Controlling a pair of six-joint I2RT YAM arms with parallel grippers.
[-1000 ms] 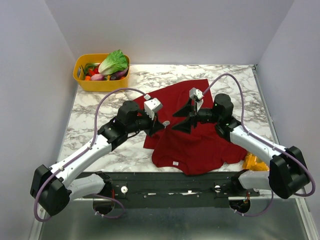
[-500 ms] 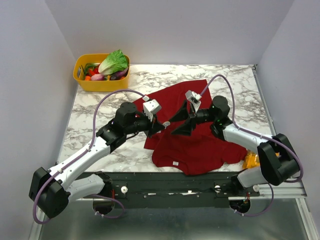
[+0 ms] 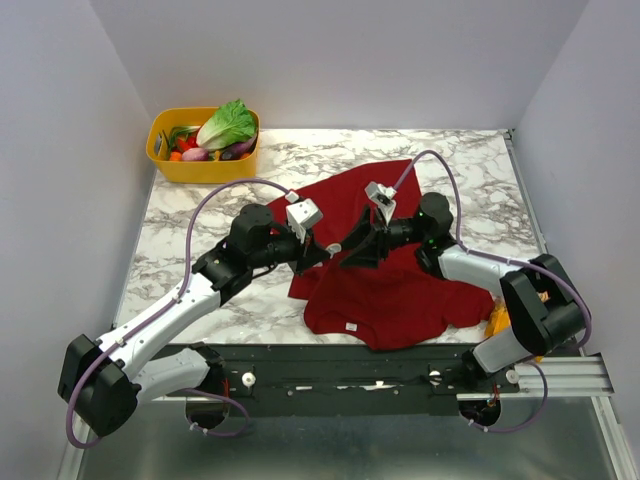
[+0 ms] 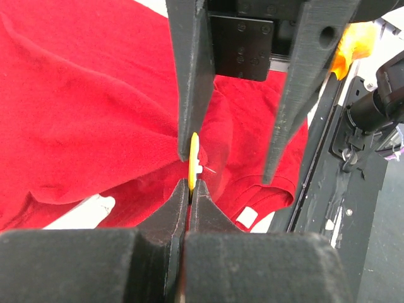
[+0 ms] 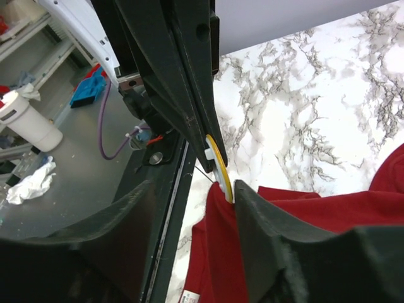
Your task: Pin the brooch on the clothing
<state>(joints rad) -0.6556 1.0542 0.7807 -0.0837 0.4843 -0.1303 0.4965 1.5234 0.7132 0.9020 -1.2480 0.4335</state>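
The dark red T-shirt lies crumpled mid-table, its white label near the front edge. My left gripper is shut on the small golden-yellow brooch, held edge-on at the fingertips with its thin pin pointing at the fabric. My right gripper faces it, open. In the right wrist view a lifted fold of shirt hangs between its fingers against the right finger. The brooch touches that fold's top edge.
A yellow basket of vegetables stands at the back left corner. An orange snack bag lies at the front right beside the right arm. The black mounting rail runs along the near edge.
My right gripper has moved left, closing onto the left gripper's tips. The left gripper has held the brooch nearly still.
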